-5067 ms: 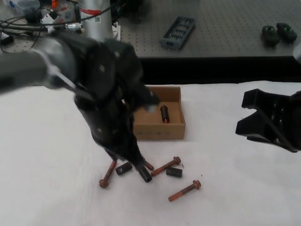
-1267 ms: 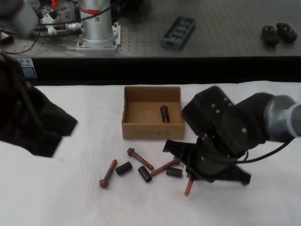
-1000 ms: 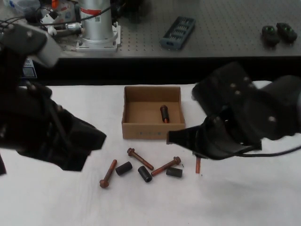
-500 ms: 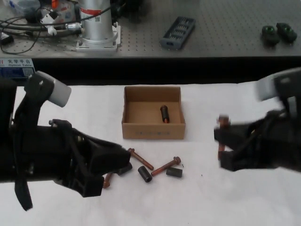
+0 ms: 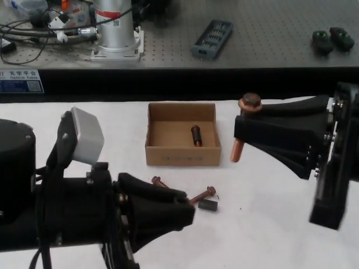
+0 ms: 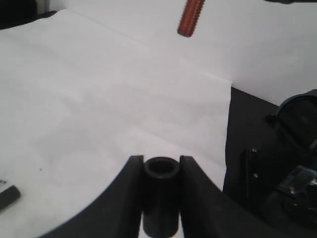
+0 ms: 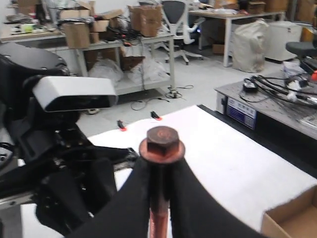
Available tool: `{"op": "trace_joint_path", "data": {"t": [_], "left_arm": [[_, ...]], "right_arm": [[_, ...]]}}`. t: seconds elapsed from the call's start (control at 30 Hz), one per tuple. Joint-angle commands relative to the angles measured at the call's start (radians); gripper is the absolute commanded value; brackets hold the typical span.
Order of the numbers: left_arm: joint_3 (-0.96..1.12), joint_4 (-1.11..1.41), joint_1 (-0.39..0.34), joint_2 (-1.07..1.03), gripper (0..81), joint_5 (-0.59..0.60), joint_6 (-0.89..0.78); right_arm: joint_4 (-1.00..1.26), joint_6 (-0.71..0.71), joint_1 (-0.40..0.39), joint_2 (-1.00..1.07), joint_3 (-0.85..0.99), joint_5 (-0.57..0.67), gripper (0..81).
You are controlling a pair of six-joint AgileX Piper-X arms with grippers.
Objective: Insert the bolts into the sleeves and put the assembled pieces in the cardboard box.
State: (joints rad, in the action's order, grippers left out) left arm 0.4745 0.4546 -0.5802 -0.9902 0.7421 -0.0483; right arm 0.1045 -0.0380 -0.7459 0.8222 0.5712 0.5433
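- Right hand (image 5: 240,128): shut on a bolt (image 5: 236,151) just under its head, raised just right of the cardboard box (image 5: 182,154). The shank hangs free, likely so the threaded end can enter a bore.
- Left hand (image 6: 161,166): clamped around a black sleeve (image 6: 161,198), raised in front of the box with its open bore presented toward the bolt.
- Assembled piece (image 5: 196,135): lying inside the box.
- Loose bolt (image 5: 201,196) and loose sleeve (image 5: 208,205): on the counter (image 5: 269,235), just in front of the box, awaiting pairing.

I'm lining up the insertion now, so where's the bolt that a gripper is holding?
In the high view, the bolt is clamped head up in the right gripper, in the air just right of the cardboard box.
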Motion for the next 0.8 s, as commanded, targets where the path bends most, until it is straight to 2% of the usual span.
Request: {"op": "trace_joint_path", "data": {"t": [0.0,0.3,0.5,0.77], "left_arm": [[0.003,0.118,-0.044,0.003,8.7,-0.017,-0.004],[0.003,0.183,-0.043,0.003,8.7,-0.023,0.064],[0.003,0.219,-0.043,0.003,8.6,0.027,0.079],[0.003,0.238,-0.043,0.003,0.3,0.04,0.079]], "right_arm": [[0.04,-0.022,-0.002,-0.003,0.0,0.068,3.7],[0.073,-0.037,-0.005,-0.003,0.0,0.147,3.7],[0.109,-0.048,-0.039,-0.003,0.0,0.148,3.7],[0.149,-0.063,-0.105,0.037,0.0,0.148,3.7]]}}
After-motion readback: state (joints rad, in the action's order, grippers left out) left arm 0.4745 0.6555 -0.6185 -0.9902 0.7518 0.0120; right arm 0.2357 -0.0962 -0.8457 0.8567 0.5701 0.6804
